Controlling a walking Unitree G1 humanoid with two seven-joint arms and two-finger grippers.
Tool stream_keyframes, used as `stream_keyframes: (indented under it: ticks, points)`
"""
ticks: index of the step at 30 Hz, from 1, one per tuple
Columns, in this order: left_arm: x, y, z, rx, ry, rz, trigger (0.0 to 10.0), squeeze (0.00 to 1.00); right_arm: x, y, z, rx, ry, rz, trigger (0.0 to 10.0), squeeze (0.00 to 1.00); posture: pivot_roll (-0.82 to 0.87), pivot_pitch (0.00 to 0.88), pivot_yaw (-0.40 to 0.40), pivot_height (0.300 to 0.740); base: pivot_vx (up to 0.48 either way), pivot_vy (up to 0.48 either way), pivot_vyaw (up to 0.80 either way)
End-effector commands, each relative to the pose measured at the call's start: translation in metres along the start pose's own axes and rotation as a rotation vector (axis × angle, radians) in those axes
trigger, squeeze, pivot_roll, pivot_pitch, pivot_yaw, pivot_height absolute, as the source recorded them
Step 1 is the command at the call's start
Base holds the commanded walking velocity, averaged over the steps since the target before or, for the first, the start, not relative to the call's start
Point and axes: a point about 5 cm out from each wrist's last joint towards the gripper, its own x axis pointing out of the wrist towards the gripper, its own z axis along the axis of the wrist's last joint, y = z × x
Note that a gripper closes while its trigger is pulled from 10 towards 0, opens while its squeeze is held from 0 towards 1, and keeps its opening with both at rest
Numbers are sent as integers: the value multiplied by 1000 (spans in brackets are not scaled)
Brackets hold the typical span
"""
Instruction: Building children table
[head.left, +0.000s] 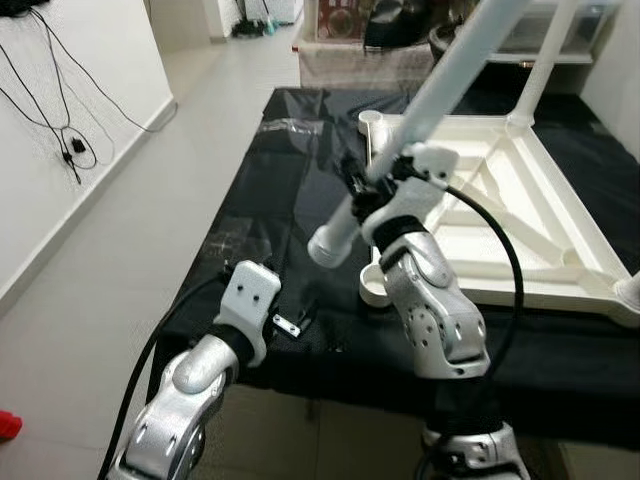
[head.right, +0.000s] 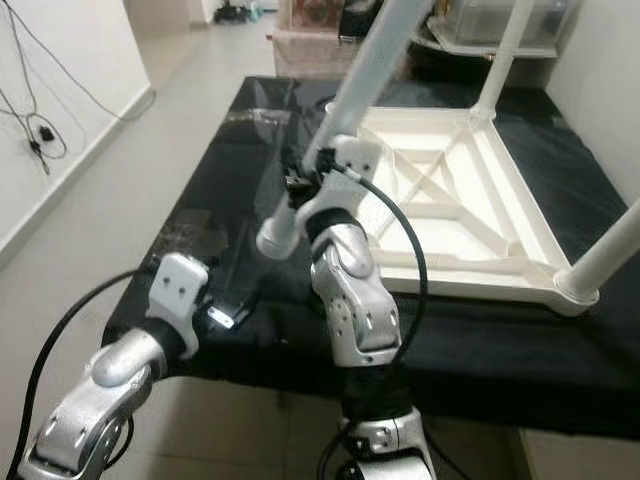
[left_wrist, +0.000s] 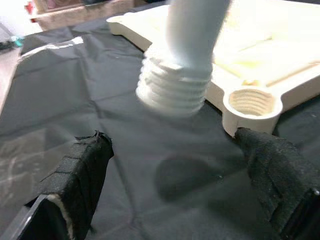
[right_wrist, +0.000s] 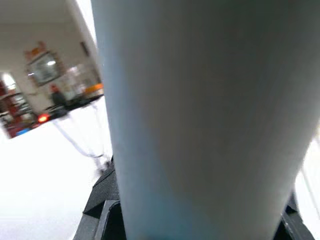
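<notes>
A white tabletop (head.left: 520, 200) lies upside down on a black-covered table. My right gripper (head.left: 365, 185) is shut on a pale table leg (head.left: 440, 80), which it holds tilted. The leg's threaded end (left_wrist: 175, 85) hangs just above the cloth, a little left of the tabletop's open near-left corner socket (left_wrist: 250, 102). In the right wrist view the leg (right_wrist: 200, 120) sits between the black fingers (right_wrist: 102, 200). My left gripper (left_wrist: 170, 137) is open low over the cloth near the table's front left edge, pointing toward the threaded end, with nothing between its fingers.
One leg (head.left: 545, 70) stands in the tabletop's far corner and another (head.right: 600, 255) in the near right corner. The far left socket (head.left: 372, 118) is bare. Black cloth (head.left: 260, 180) covers the table. Boxes and a shelf stand behind it; open floor and a wall with cables (head.left: 60, 130) lie to the left.
</notes>
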Motion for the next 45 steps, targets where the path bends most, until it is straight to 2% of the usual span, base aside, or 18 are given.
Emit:
stream_keyframes:
  ticks: [1,3,4,5,6,11,20,21,23,24,35,36,39,40,42,43,44,45]
  points:
    - [3,2,-6,32,33,-7,10000,1000,-6,11,-8,77,19,36,10000,0,97,52,2,740,0,0,0]
    - [3,2,-6,32,33,-7,10000,1000,-6,11,-8,77,19,36,10000,0,97,52,2,740,0,0,0]
    - [6,3,-7,48,45,-7,10000,86,-8,14,-8,93,27,63,10000,0,91,49,8,740,0,0,0]
    - [6,3,-7,48,45,-7,10000,86,-8,14,-8,93,27,63,10000,0,91,49,8,740,0,0,0]
    - [11,5,-9,58,52,-8,10000,0,-10,18,-9,109,36,100,10000,0,92,47,2,740,0,0,0]
    - [26,4,-7,81,44,-19,10000,0,-19,29,-12,122,71,211,10000,0,88,46,1,740,0,0,0]
    - [36,0,-9,96,32,-48,10000,0,-26,37,-14,130,97,291,10000,0,79,41,4,740,0,0,0]
    - [38,-2,-10,85,31,-54,4510,0,-28,39,-15,135,105,303,10000,0,81,42,3,740,0,0,0]
    - [38,-2,-10,85,31,-54,4510,0,-28,39,-15,135,105,303,10000,0,81,42,3,740,0,0,0]
    - [39,-3,-11,83,33,-59,0,0,-29,41,-16,134,110,312,10000,0,80,44,4,740,0,0,0]
    - [36,-15,-20,86,40,-105,0,0,-33,38,-20,89,128,347,10000,0,75,42,-1,740,0,0,0]
    - [35,-14,-20,72,49,-101,10000,0,-32,33,-21,79,125,346,10000,1000,75,43,-2,740,0,0,0]
    - [31,-12,-20,25,49,-113,10000,0,-30,27,-22,64,134,385,10000,1000,76,44,-1,740,0,0,0]
    - [26,-11,-19,-23,46,-153,10000,0,-28,22,-22,62,156,435,10000,1000,79,44,-5,740,0,0,0]
    - [22,-10,-18,-53,40,-183,10000,0,-27,19,-22,62,172,468,10000,1000,79,44,-5,740,0,0,0]
    - [13,-11,-18,-113,46,-257,10000,0,-27,14,-22,71,208,545,10000,0,83,44,-5,740,0,0,0]
    - [13,-11,-18,-113,46,-257,10000,0,-27,14,-22,71,208,545,10000,0,83,44,-5,740,0,0,0]
    - [3,-12,-18,-161,54,-341,10000,0,-27,10,-20,85,242,629,10000,0,87,46,-6,740,0,0,0]
